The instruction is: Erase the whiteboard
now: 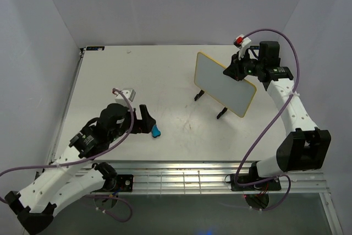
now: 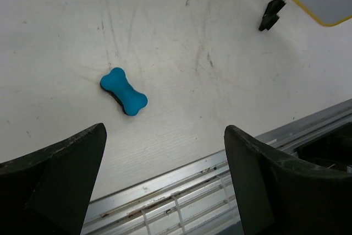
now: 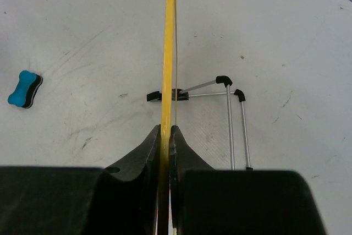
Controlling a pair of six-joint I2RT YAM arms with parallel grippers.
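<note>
While the right tool [image 3: 166,136] pinches the top edge of the whiteboard [image 1: 223,83] (it stands on its wire feet [image 1: 221,114] at the far right of the counter [image 1: 110,75]), the left tool [image 2: 165,133] hangs with jaws spread wide above the blue eraser [image 2: 124,91], touching nothing. No scribbles show on the board face seen from above, though faint marks could escape that view, so little seems left to do. If another pass is needed, I would turn the left wrist to match the eraser's slant, descend squarely and close across its narrow waist — with the right tool bracing the frame without tipping the stand.
</note>
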